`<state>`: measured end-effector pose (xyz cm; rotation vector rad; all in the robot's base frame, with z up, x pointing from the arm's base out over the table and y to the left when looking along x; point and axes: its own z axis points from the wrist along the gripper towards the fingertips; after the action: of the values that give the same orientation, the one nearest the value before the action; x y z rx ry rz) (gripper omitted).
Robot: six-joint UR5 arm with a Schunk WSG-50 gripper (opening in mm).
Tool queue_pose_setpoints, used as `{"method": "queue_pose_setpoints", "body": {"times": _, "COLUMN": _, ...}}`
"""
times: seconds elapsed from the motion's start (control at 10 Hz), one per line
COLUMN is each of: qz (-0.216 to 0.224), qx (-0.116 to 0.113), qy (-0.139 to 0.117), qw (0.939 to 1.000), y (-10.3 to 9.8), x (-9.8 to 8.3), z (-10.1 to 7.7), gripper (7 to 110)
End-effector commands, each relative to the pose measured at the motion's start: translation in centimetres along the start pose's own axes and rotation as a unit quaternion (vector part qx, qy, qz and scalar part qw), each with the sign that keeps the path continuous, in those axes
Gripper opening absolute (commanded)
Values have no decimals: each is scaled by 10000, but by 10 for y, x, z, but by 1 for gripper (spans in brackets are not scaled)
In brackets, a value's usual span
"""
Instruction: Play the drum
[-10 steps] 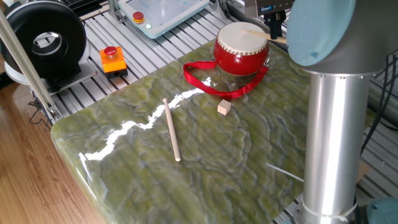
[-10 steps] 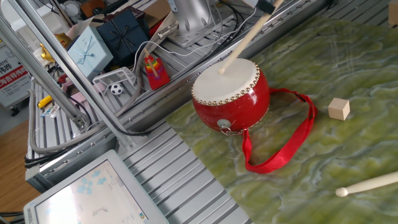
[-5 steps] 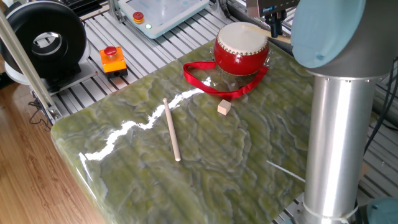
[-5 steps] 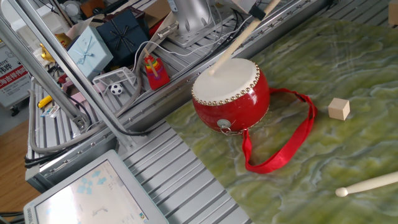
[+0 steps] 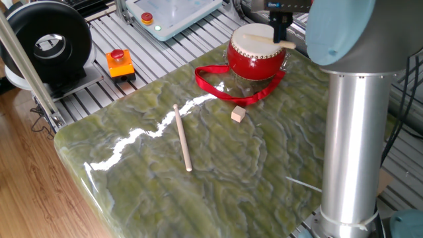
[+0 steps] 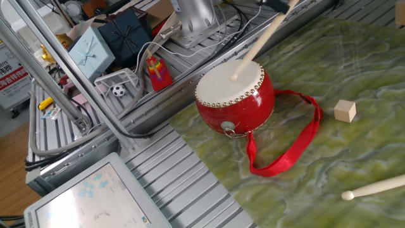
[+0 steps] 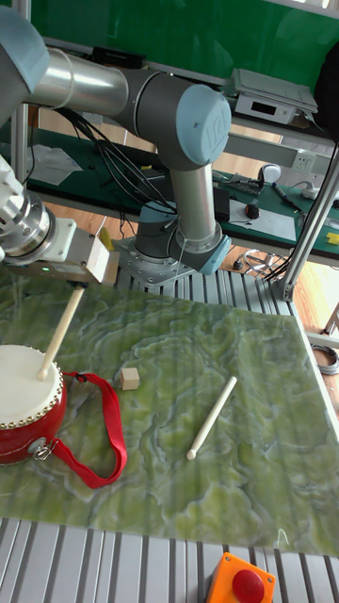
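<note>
Arm bent at elbow, reaching low over far table edge; gripper [image 5: 280, 30] pointing down, fingers clamped on a drumstick [image 7: 58, 332]

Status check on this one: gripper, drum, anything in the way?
Gripper shut on drumstick, tip just above drum skin. Spare stick, wooden cube lie apart.

Bright, even indoor light; sharp frames.
A white streak of glare runs across the glossy green tabletop [image 5: 218, 165]; shadows stay soft and faint.
</note>
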<state>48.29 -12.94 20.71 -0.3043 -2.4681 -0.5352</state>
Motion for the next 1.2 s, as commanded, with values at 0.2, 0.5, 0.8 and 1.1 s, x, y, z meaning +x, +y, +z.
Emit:
{"method": "queue_pose_setpoints", "body": {"times": 0.2, "qz": 137, "qx": 1069, "qy": -15, "qw": 9942, "y": -51, "x": -2, "z": -4, "gripper": 7}}
{"method": "queue_pose_setpoints", "body": {"times": 0.5, "qz": -37, "qx": 1136, "qy": 243, "qw": 9932, "y": -57, "x": 13, "z": -6, "gripper": 7}}
{"method": "queue_pose_setpoints", "body": {"times": 0.8, "qz": -134, "qx": 924, "qy": 598, "qw": 9938, "y": -46, "x": 28, "z": -4, "gripper": 7}}
{"method": "queue_pose_setpoints", "body": {"times": 1.1, "qz": -197, "qx": 1036, "qy": 581, "qw": 9927, "y": -52, "x": 26, "z": -4, "gripper": 7}}
